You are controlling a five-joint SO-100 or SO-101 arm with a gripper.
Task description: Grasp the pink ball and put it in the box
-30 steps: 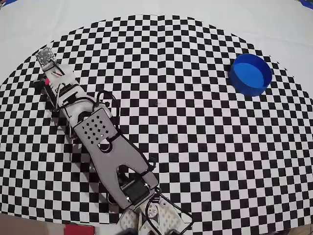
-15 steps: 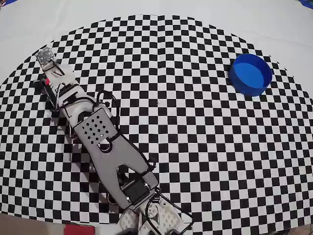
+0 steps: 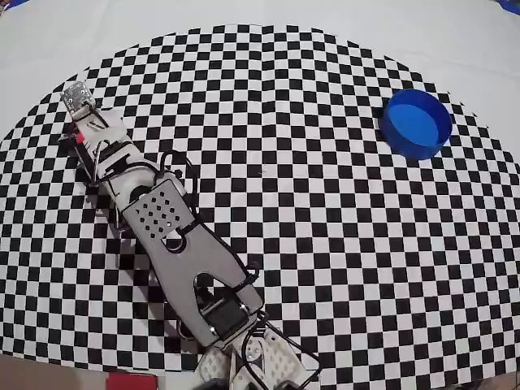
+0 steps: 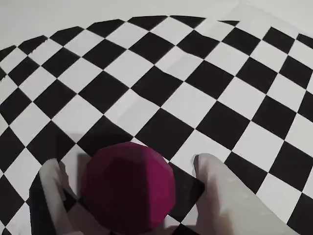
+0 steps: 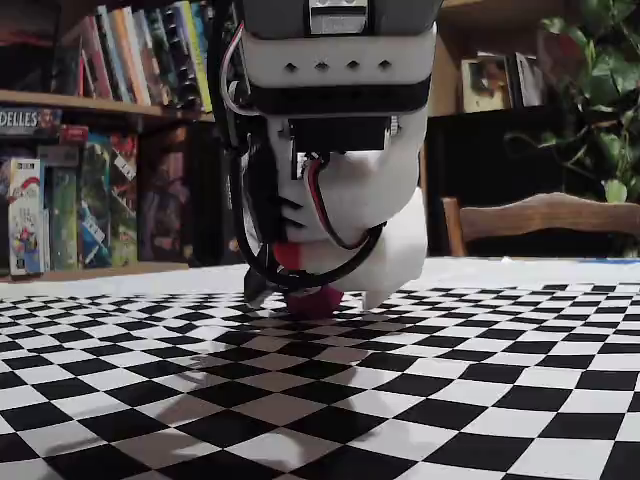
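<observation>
In the wrist view the gripper (image 4: 129, 196) is straddling the faceted magenta ball (image 4: 128, 185) on the checkered cloth (image 4: 205, 98) — white fingers (image 4: 220, 196) apart, one on each side. The overhead view is hiding the ball under the arm — but showing the round blue box (image 3: 418, 123) far right. In the fixed view, a shelved game box is reading "DELLES".

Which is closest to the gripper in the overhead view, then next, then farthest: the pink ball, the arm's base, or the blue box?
1. The pink ball, between the fingers of the gripper at upper left.
2. The arm's base, at the bottom edge.
3. The blue box, far across at upper right.
</observation>
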